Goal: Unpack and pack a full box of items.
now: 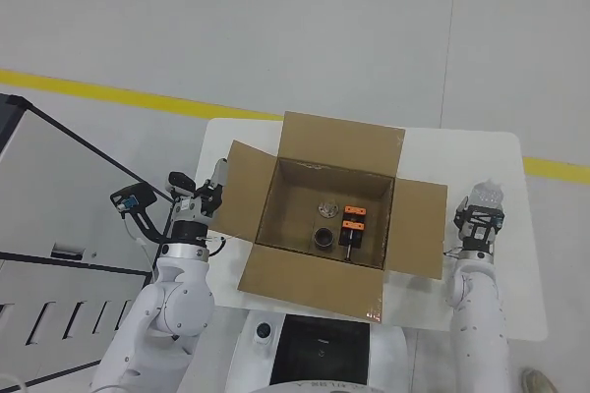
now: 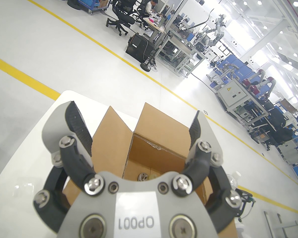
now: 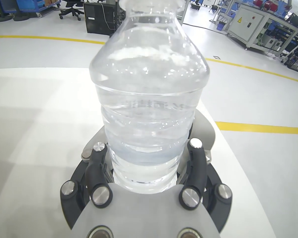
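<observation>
An open cardboard box (image 1: 326, 172) stands in the middle of the white table (image 1: 492, 157), flaps spread. Inside lie a metal disc (image 1: 328, 208), a dark ring (image 1: 323, 238) and an orange-and-black tool (image 1: 353, 226). My left gripper (image 1: 205, 192) is beside the box's left flap, open and empty; the left wrist view shows its fingers (image 2: 77, 130) spread before the box (image 2: 154, 149). My right gripper (image 1: 480, 221) is right of the box, shut on a clear water bottle (image 3: 149, 100), which stands upright between the fingers (image 3: 196, 154). In the top view the bottle (image 1: 487, 194) shows above the gripper.
A dark frame and grey panels (image 1: 39, 196) lie left of the table. A yellow floor line (image 1: 98, 93) runs behind. Bare tabletop lies to the right of the box (image 1: 511, 285) and behind it.
</observation>
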{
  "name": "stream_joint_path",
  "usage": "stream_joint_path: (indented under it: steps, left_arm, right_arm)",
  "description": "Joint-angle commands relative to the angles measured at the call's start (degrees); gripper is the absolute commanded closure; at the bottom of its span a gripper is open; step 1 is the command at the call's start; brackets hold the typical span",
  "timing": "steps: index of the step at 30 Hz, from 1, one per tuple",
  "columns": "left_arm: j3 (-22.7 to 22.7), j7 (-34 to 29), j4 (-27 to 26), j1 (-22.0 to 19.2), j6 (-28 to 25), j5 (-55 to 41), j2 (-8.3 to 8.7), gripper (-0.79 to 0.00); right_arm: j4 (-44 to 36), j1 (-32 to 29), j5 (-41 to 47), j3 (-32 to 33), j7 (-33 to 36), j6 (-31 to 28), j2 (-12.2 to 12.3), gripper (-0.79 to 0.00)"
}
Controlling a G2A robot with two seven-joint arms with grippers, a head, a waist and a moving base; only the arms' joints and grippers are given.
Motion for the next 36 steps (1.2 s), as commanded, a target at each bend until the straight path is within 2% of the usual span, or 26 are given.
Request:
stream_joint_path:
  steps: [1,21,22,23,25,26,36]
  left_arm:
    - [0.0,0.0,0.0,0.01,-0.01,0.0,0.0,-0.785]
    - [0.0,0.0,0.0,0.01,-0.01,0.0,0.0,-0.785]
    - [0.0,0.0,0.0,0.01,-0.01,0.0,0.0,-0.785]
    - [0.0,0.0,0.0,0.01,-0.01,0.0,0.0,-0.785]
    - [0.0,0.0,0.0,0.01,-0.01,0.0,0.0,-0.785]
    - [0.0,0.0,0.0,0.01,-0.01,0.0,0.0,-0.785]
    - [0.0,0.0,0.0,0.01,-0.01,0.0,0.0,-0.785]
  right_arm:
    - [0.94,0.16,-0.04,-0.37,-0.44,0.36,0.17,0.0]
    - [6.61,0.97,0.84,-2.47,-1.24,1.57,1.95,0.0]
    - [6.59,0.88,0.98,-2.51,-1.38,1.61,2.03,-0.031]
    - [6.62,0.79,1.23,-2.55,-1.39,1.61,2.1,-0.182]
    - [6.45,0.66,1.72,-2.56,-1.47,1.53,2.27,-0.419]
    - [6.36,0.6,2.01,-2.57,-1.54,1.4,2.36,-0.785]
    - [3.37,-1.23,3.92,-2.92,-1.89,0.17,3.14,-0.785]
